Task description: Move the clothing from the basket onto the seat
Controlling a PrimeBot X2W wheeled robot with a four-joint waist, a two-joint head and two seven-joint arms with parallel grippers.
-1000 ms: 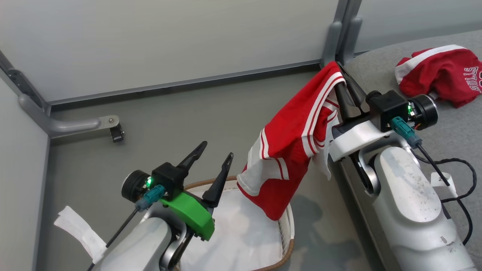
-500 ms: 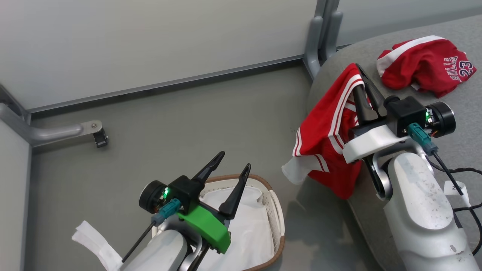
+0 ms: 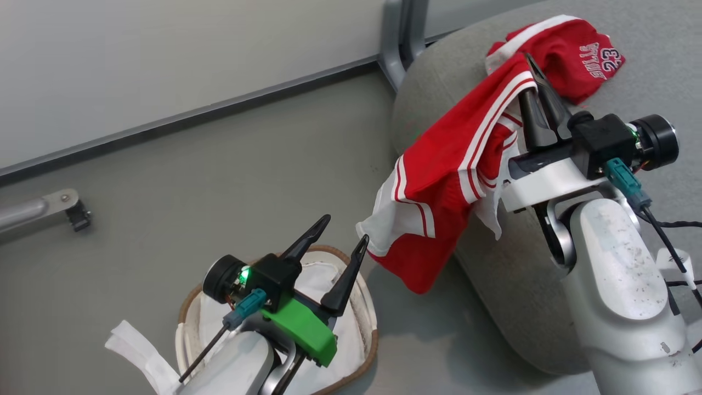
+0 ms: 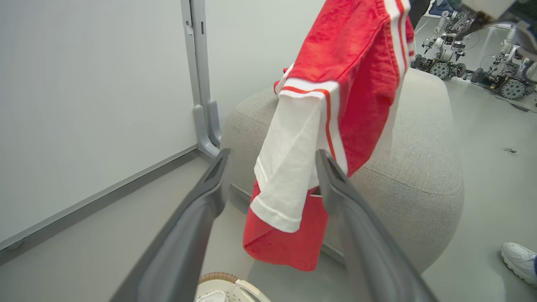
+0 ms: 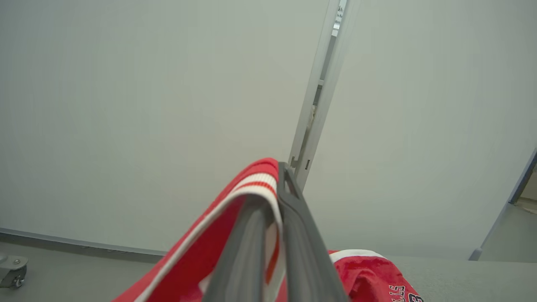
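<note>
Head view: red white-striped fabric garment (image 3: 439, 175) is arriving over grey upholstered seat (image 3: 493, 285); release due.
Jaws: right gripper (image 3: 529, 61) pinching garment; left gripper (image 3: 345, 228) spread.

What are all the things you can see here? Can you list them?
striped clothing: one, red and white, hanging from the right claw at the edge of the seat
numbered jersey: one, red, lying on the seat
basket: one, cream with brown rim, on the floor
seat: one, grey, at right
shoe: one, white, on the floor
left claw: one, dark, open near the basket
right claw: one, dark, shut on the striped clothing
</note>
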